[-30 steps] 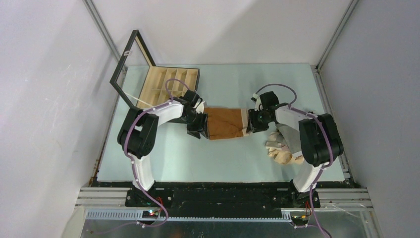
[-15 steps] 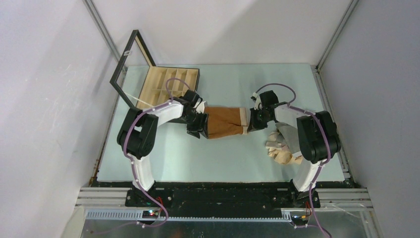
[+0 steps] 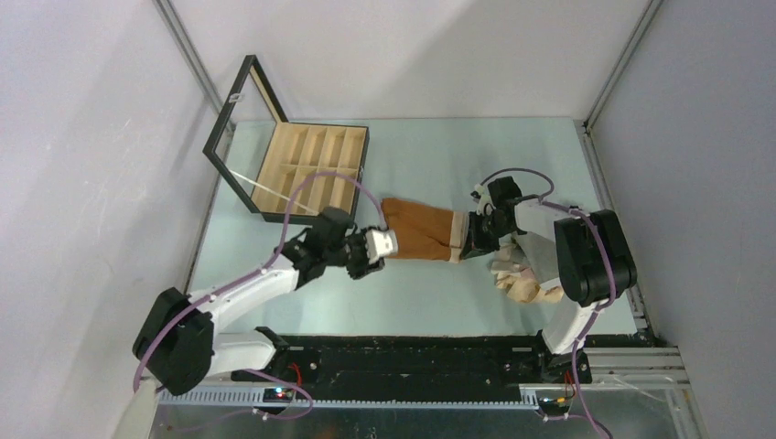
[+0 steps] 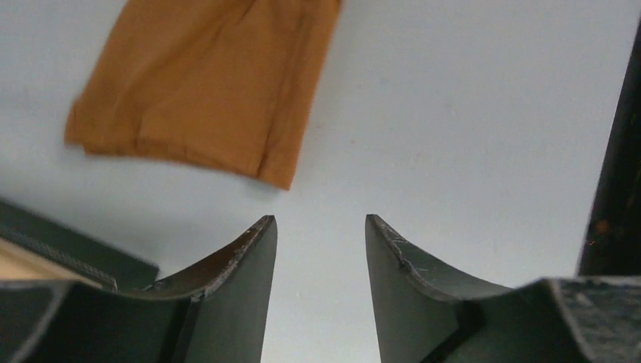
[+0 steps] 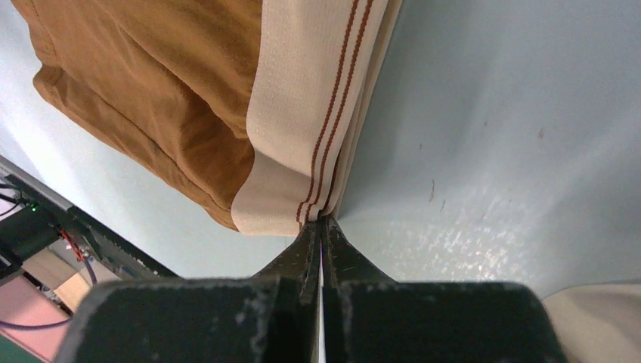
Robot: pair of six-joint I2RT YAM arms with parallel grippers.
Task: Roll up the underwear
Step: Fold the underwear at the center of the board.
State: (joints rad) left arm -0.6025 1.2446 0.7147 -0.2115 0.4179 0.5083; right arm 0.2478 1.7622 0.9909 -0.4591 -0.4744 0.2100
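The rust-brown underwear (image 3: 416,231) lies flat mid-table, its beige striped waistband (image 3: 455,236) at the right end. My right gripper (image 3: 468,241) is shut on the waistband's edge; the right wrist view shows the fingertips (image 5: 311,240) pinching the waistband (image 5: 302,136) beside the brown cloth (image 5: 166,83). My left gripper (image 3: 375,258) is open and empty just off the cloth's near-left corner. In the left wrist view it (image 4: 321,223) hovers over bare table, apart from the brown cloth (image 4: 204,83). A pile of beige and grey underwear (image 3: 526,270) lies by the right arm.
The black-framed wooden box (image 3: 311,169) with compartments stands open at the back left, its lid (image 3: 229,128) raised. Metal frame rails run along the table's right edge (image 3: 608,210). A beige garment edge (image 5: 597,318) shows at the right wrist view's lower right.
My left gripper has risen beside the cloth's left end and its elbow has swung out toward the near left. The brown underwear and my right gripper have shifted slightly nearer.
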